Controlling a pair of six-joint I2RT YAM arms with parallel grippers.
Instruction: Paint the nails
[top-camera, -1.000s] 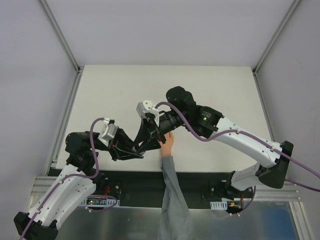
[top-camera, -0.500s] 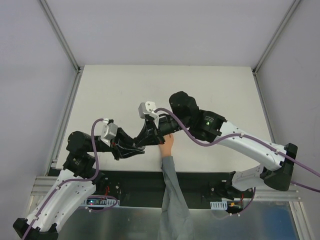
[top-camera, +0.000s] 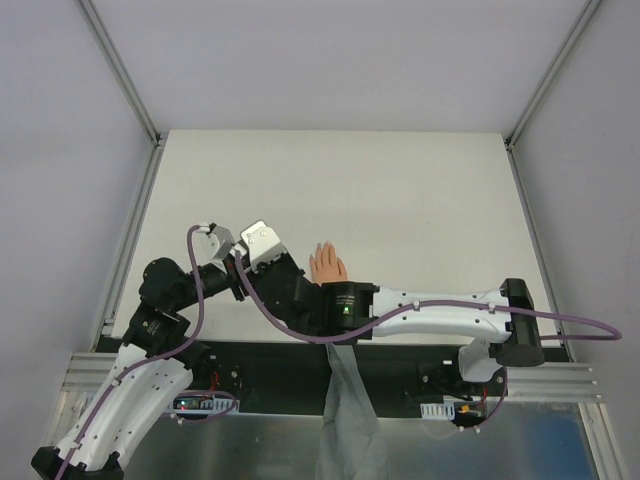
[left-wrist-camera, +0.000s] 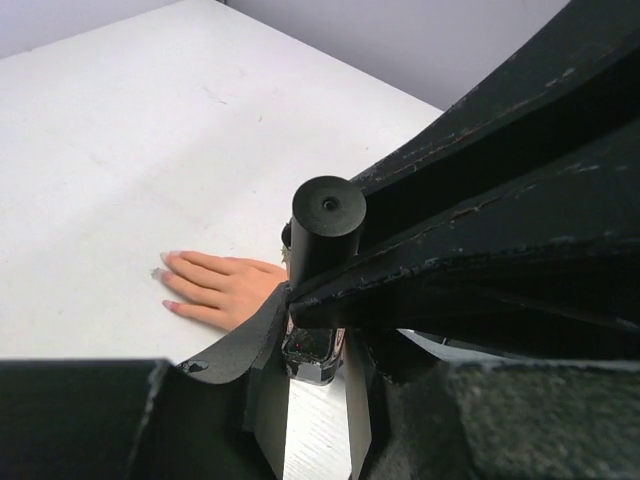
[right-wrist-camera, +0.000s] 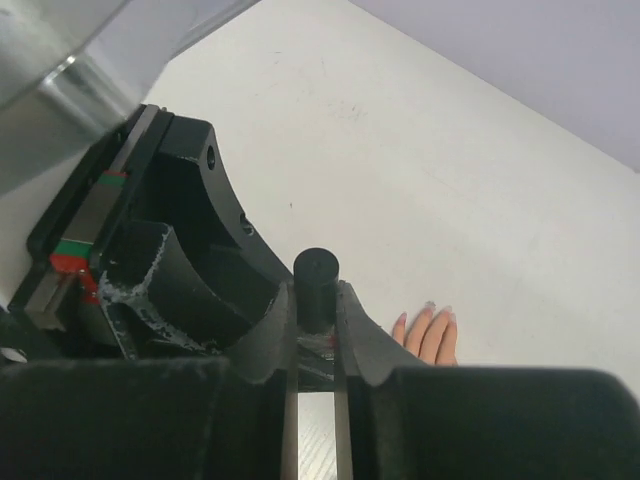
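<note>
Peach mannequin hand (top-camera: 327, 265) now uncovered, right hand (right-wrist-camera: 315, 296) clamped on cap (right-wrist-camera: 316, 268), left hand (left-wrist-camera: 315, 366) gripping bottle (left-wrist-camera: 310, 345)

The far half of the desk (top-camera: 400, 180) is free, as is the stretch right of the mannequin hand (top-camera: 327, 265). The right arm (top-camera: 430, 317) lies low along the near edge, over the mannequin's wrist, barring that side. Left of the hand, the left gripper (left-wrist-camera: 318, 322) and right gripper (right-wrist-camera: 314, 305) crowd tight around 1 small bottle (left-wrist-camera: 311, 350).
</note>
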